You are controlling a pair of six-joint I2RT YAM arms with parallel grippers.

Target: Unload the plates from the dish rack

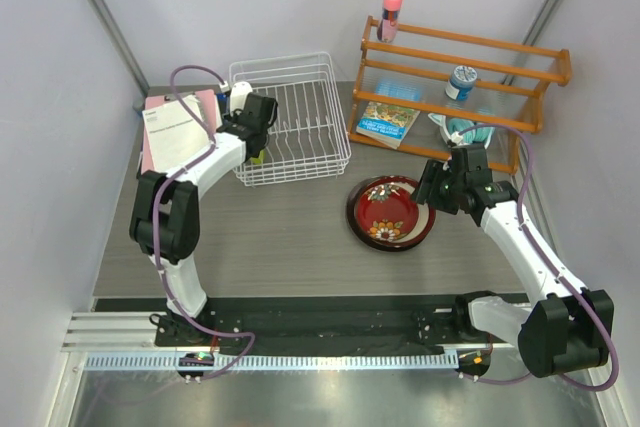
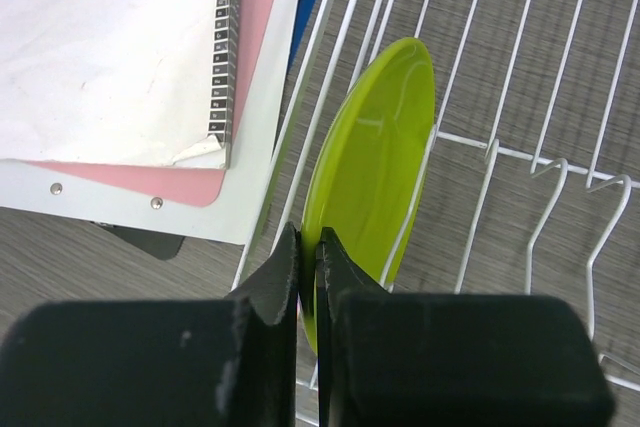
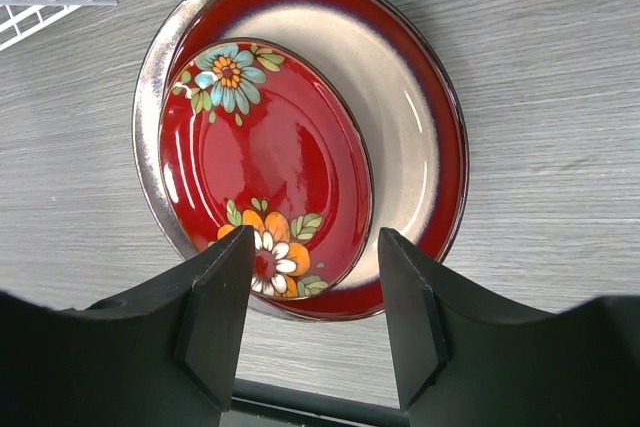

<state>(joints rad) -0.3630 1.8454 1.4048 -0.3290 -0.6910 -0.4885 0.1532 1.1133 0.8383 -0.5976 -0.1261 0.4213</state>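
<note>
From above, on the far left part of the tabletop (image 1: pixel 280 242), the dish rack (image 1: pixel 295 117) is seen, white and made of wire. The left tool (image 1: pixel 254 143) is held at the rack's left wall. A notebook (image 1: pixel 172 130) is laid at the left edge of the tabletop, just beside the rack. A wooden shelf (image 1: pixel 455 82) is stood at the far right corner. Near the middle, a bit toward the right edge, the flower plate (image 1: pixel 390 209) is laid flat on top of bigger plates. The right tool (image 1: pixel 430 189) is held by the right side of that pile.

At the left wrist, the green plate (image 2: pixel 375 147) is seen standing on its edge inside the rack, close to the wall by the notebook. The left tool is clenched on the near rim of the green plate, with one finger on each face.

At the right wrist, three plates are seen piled on the tabletop. The grey-rimmed plate (image 3: pixel 150 87) is at the bottom. The red-rimmed plate (image 3: pixel 410 107) is laid on it. The flower plate is on top, set toward the left side. The right tool is released, its fingers are spread wide, and nothing is held in it.
</note>
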